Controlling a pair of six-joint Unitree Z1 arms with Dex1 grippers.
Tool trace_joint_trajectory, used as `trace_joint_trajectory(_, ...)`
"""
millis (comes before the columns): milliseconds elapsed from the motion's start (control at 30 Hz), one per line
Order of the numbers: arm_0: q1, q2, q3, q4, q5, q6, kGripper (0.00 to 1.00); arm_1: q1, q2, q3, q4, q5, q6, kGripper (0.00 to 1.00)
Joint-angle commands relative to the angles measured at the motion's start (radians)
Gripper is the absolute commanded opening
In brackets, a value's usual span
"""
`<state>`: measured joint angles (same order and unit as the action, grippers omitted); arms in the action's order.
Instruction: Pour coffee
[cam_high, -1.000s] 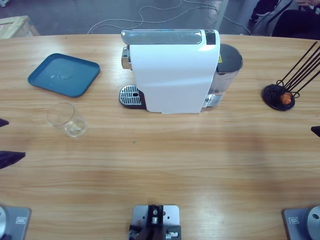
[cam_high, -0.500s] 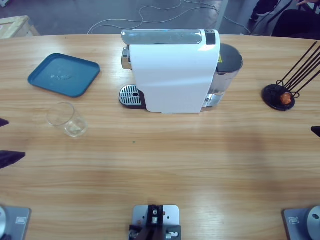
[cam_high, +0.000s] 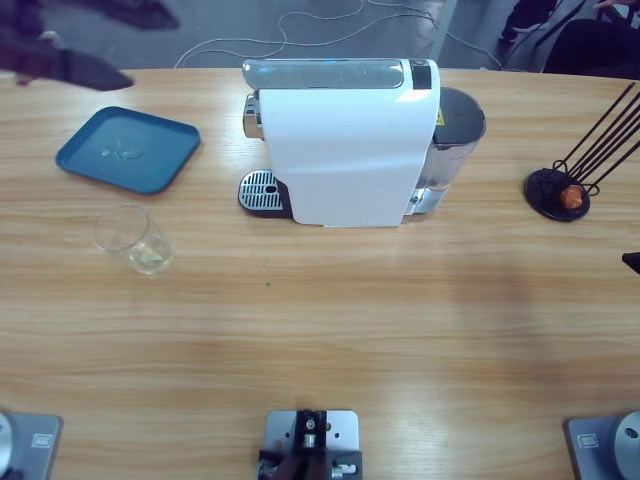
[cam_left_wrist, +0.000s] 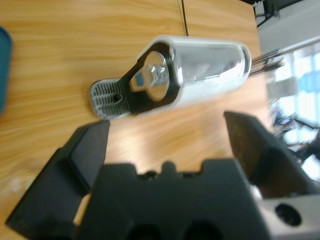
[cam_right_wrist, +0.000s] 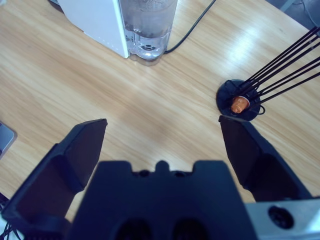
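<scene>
Left gripper (cam_left_wrist: 165, 145) hanging jaws apart, empty, facing coffee machine (cam_left_wrist: 192, 70). Right gripper (cam_right_wrist: 162, 137) spread too, idling above bare table (cam_right_wrist: 150, 100). Tumbler (cam_high: 135, 240) sitting off drip grate (cam_high: 262, 190), needing moving first.

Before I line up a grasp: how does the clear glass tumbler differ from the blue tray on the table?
The clear glass tumbler is see-through, round and tall-sided; the flat blue plastic tray is opaque, roughly square and shallow. The tumbler is much smaller than the tray. The tumbler lies nearer the table's front edge, the tray farther back. Both rest on the wooden table, left of the white coffee machine, and neither is held.
</scene>
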<state>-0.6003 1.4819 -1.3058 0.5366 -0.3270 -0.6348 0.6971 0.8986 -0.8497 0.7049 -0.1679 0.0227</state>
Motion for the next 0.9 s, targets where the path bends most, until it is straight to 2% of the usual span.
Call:
trace_joint_trajectory(33,0.054,0.224,-0.076,-0.044,-0.245,-0.115,0.959,-0.015,-0.018,0.031,-0.006,-0.019,0.014,1.000)
trace_joint_trajectory(167,0.054,0.274,-0.088,-0.077,-0.259,-0.113,0.955,-0.015,-0.022,0.031,-0.005,-0.019,0.014,1.000)
trace_joint_trajectory(267,0.054,0.302,-0.101,-0.113,-0.257,-0.112,0.883,-0.015,-0.020,0.031,-0.005,-0.019,0.016,1.000)
trace_joint_trajectory(367,0.054,0.322,-0.107,-0.125,-0.228,-0.106,0.871,-0.015,-0.021,0.031,-0.005,-0.019,0.016,1.000)
trace_joint_trajectory(433,0.054,0.340,-0.113,-0.129,-0.227,-0.107,0.816,-0.015,-0.021,0.031,-0.005,-0.019,0.016,1.000)
trace_joint_trajectory(500,0.054,0.351,-0.113,-0.137,-0.231,-0.107,0.711,-0.015,-0.017,0.031,-0.005,-0.019,0.017,1.000)
trace_joint_trajectory(600,0.054,0.353,-0.115,-0.151,-0.232,-0.111,0.438,-0.015,-0.013,0.029,-0.005,-0.019,0.017,1.000)
trace_joint_trajectory(633,0.054,0.353,-0.121,-0.153,-0.233,-0.114,0.283,-0.015,-0.013,0.029,-0.005,-0.019,0.017,1.000)
trace_joint_trajectory(667,0.054,0.352,-0.124,-0.153,-0.234,-0.117,0.077,-0.015,-0.013,0.029,-0.005,-0.019,0.017,1.000)
trace_joint_trajectory(700,0.054,0.349,-0.123,-0.158,-0.236,-0.121,0.000,-0.015,-0.013,0.029,-0.005,-0.019,0.017,1.000)
trace_joint_trajectory(900,0.053,0.344,-0.116,-0.162,-0.265,-0.142,0.000,-0.015,-0.015,0.029,-0.005,-0.019,0.017,1.000)
